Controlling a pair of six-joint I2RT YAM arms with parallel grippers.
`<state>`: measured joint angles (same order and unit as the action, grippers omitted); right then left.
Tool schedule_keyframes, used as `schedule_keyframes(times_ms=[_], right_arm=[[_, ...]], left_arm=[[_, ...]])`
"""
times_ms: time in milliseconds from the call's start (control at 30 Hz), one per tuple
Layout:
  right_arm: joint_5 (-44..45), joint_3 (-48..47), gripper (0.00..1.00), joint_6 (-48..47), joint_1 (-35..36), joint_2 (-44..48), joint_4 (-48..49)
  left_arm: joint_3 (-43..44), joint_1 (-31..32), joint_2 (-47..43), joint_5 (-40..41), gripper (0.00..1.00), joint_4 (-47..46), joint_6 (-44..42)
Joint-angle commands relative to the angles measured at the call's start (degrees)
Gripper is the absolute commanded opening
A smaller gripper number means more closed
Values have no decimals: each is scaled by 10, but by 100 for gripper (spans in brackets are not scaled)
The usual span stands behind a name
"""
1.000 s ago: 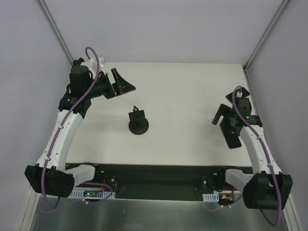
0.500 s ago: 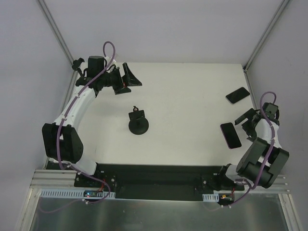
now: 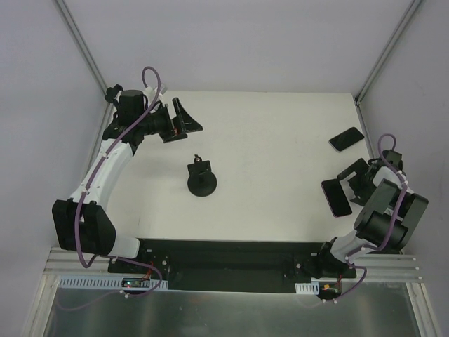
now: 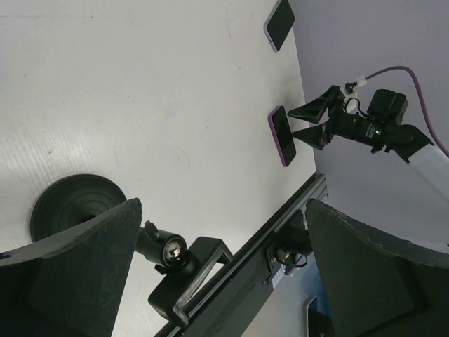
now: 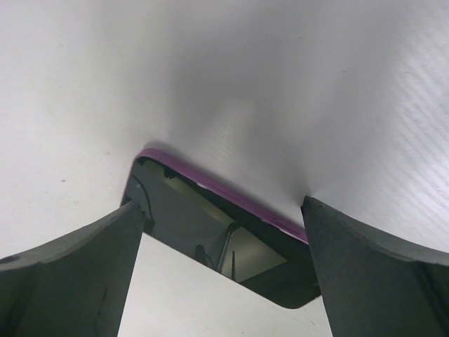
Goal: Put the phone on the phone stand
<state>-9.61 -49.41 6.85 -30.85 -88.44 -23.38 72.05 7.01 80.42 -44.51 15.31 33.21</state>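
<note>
The phone (image 3: 336,197), dark with a pinkish-purple edge, lies flat at the right side of the table. In the right wrist view it (image 5: 210,221) lies just ahead of and between my fingers. My right gripper (image 3: 351,182) is open, low beside the phone's right side (image 5: 224,281), and holds nothing. The phone stand (image 3: 201,180), a black disc with a stem and clip, stands mid-table. In the left wrist view its base (image 4: 70,205) and clip (image 4: 188,270) show. My left gripper (image 3: 188,119) is open and empty at the far left, above the table (image 4: 224,281).
A second dark phone (image 3: 346,138) lies near the table's right edge, farther back; it also shows in the left wrist view (image 4: 280,22). The black rail with the arm bases (image 3: 224,256) runs along the near edge. Grey walls close in left and right.
My right arm has folded back toward the right edge, uncovering the second phone, and its gripper now sits low by the purple-edged phone. My left arm shifted slightly at the far left.
</note>
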Motion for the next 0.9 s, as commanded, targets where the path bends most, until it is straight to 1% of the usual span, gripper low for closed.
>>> schedule_keyframes(times_ms=[0, 33, 133, 267, 333, 367, 433, 467, 567, 633, 733, 833, 867], right_arm=[[-88, 25, 97, 15, 31, 10, 11], [-94, 30, 97, 17, 40, 18, 10], [-68, 48, 97, 19, 83, 55, -3], [-37, 62, 97, 42, 108, 71, -18], [-62, 63, 97, 57, 112, 57, -23], [-94, 61, 97, 64, 113, 51, -34], [-103, 60, 96, 67, 126, 45, -48], [-110, 69, 96, 69, 133, 57, -49], [-118, 91, 96, 71, 172, 89, -46], [-114, 92, 96, 71, 211, 97, -49], [-95, 86, 96, 71, 252, 102, -62], [-22, 60, 96, 56, 282, 94, -83], [-10, 50, 96, 47, 290, 82, -97]], left_arm=[[-18, -23, -16, -18, 99, -48, 13], [-23, -35, -14, -25, 99, -55, 19], [-31, -52, -10, -37, 99, -77, 31], [-32, -57, 1, -45, 99, -78, 29], [-31, -58, 7, -50, 99, -79, 31], [-31, -59, 9, -51, 99, -79, 32], [-31, -61, 14, -56, 99, -81, 36], [-31, -65, 15, -58, 99, -84, 39], [-36, -66, 15, -57, 99, -89, 40], [-37, -67, 19, -59, 99, -92, 43], [-38, -67, 25, -72, 99, -98, 53], [-43, -67, 23, -73, 99, -105, 57], [-43, -67, 25, -77, 99, -109, 61]])
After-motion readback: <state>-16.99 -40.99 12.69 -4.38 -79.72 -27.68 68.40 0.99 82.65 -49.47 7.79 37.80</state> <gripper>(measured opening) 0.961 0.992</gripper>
